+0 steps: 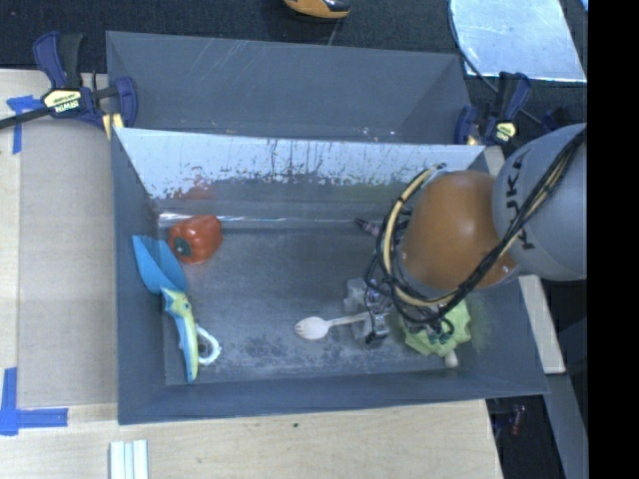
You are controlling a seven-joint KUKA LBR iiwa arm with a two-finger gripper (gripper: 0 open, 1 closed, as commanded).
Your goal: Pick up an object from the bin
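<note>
- Camera view, claw (371,317): down at the floor of the grey bin (300,395), right of centre, at the handle end of a white spoon (321,327). Released or clenched, cannot tell.
- White spoon: flat, bowl to the left, clear floor around it. Likely the pick, being nearest.
- Green crumpled thing (439,335): just right of the claw, partly under the arm's orange cover (449,238).
- Red tomato-like toy (195,239): well apart, back-left corner.
- Blue scoop (157,265) and yellow-green tool (186,329): along the left wall, out of the way.

A pale tabletop (55,267) is seen at the left — beyond it, a black surface (180,3) is spread, with a white sheet (514,23) laid at top right.
</note>
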